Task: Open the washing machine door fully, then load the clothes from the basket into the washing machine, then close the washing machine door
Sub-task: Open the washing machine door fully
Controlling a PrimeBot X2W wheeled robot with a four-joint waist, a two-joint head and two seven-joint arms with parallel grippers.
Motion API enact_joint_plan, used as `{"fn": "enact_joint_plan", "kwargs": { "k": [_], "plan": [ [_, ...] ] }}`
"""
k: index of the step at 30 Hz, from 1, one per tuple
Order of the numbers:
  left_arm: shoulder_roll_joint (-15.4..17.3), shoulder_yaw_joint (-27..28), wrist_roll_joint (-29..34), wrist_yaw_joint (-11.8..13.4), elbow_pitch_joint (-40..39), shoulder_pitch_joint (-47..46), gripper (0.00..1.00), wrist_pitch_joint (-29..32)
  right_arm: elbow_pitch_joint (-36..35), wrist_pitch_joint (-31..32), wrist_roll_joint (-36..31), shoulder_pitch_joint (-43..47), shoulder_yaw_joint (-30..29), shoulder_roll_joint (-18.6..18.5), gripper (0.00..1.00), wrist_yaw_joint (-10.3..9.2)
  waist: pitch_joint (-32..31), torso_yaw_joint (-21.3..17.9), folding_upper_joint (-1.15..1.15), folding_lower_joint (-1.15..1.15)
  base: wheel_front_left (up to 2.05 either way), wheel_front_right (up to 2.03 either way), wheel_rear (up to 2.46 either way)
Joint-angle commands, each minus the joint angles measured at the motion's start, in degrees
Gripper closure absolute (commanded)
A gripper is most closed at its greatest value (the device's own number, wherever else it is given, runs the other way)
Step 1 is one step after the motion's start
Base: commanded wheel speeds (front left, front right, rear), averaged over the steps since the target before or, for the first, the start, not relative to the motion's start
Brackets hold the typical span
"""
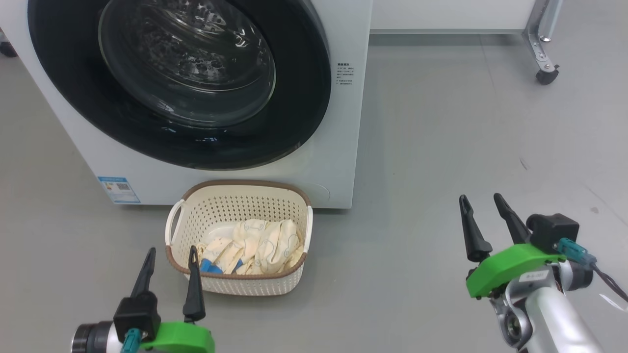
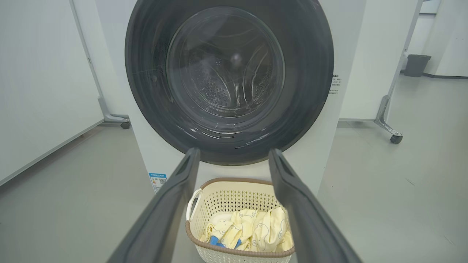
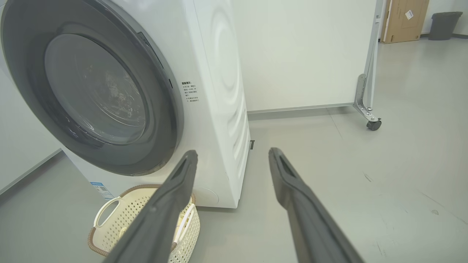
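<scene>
The left gripper (image 1: pixel 171 250) had its two long dark fingers spread wide, holding nothing and touching nothing. It hung over the grey floor (image 1: pixel 417 196) just short of the basket's near left corner. The right gripper (image 1: pixel 481 197) was spread just as wide and was also empty, well apart to the right of the basket. The cream perforated basket (image 1: pixel 245 287) sat on the floor just in front of the washing machine (image 1: pixel 343 157). The cream-yellow clothes (image 1: pixel 260 245) with blue patches lay bundled inside it. The washing machine door (image 1: pixel 304 98) was shut flat against the front, its drum dimly visible through the glass. Both grippers pointed toward the machine, and the right arm's pale forearm (image 1: pixel 554 318) was angled up behind its gripper.
</scene>
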Motion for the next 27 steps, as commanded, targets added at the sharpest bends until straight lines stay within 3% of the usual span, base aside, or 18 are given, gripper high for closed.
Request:
{"fn": "enact_joint_plan", "kwargs": {
  "k": [1, 2, 3, 4, 5, 9, 17, 27],
  "plan": [
    [0.7, 1.72, 0.11, 0.27, -1.67, -2.18, 0.0, -0.62, -1.51, -0.26, -0.11, -3.19, 1.44, -0.09, 0.0, -0.17, -0.02, 0.02, 0.0, 0.0, 0.0, 0.0, 0.0],
    [0.7, 1.72, 0.09, 0.24, -1.64, -2.18, 0.0, -0.62, -1.49, -0.21, -0.07, -3.18, 1.61, -0.09, 0.08, -0.17, -0.03, 0.03, 0.0, 0.0, 0.0, 0.0, 0.0],
    [0.7, 1.7, 0.07, 0.22, -1.62, -2.14, 0.0, -0.62, -1.47, -0.15, -0.05, -3.17, 1.76, -0.09, 0.36, -0.17, -0.04, 0.05, 0.0, 0.0, 0.0, 0.0, 0.0],
    [0.7, 1.65, 0.04, 0.21, -1.62, -2.11, 0.0, -0.62, -1.43, 0.0, -0.2, -3.16, 1.97, -0.09, 0.76, -0.17, -0.04, 0.07, 0.0, 0.0, 0.0, 0.0, 0.0],
    [0.7, 1.62, 0.02, 0.2, -1.61, -2.08, 0.0, -0.62, -1.47, 0.0, -0.74, -3.18, 2.15, -0.09, 1.0, -0.17, -0.03, 0.08, 0.0, 0.0, 0.0, 0.0, 0.0],
    [0.7, 1.51, -0.03, 0.17, -1.61, -2.12, 0.0, -0.62, -1.66, -0.17, -0.3, -3.02, 2.27, -0.09, 1.0, -0.17, 0.19, 0.19, 0.0, 0.0, 0.0, 0.0, 0.0],
    [0.7, 1.23, -0.23, 0.16, -1.92, -2.63, 0.0, -0.62, -2.58, 0.02, 7.6, -3.23, 1.95, -0.09, 1.0, -0.17, 1.58, 1.14, 0.0, 0.0, 0.0, 0.0, 0.0],
    [0.7, 0.32, -0.78, 0.1, -2.06, -4.6, 0.0, -0.62, -5.02, 2.84, 31.99, -6.05, -0.08, -0.09, 1.0, -0.17, 5.52, 3.35, 0.0, 0.0, 0.0, 0.0, 0.0]
  ]
}}
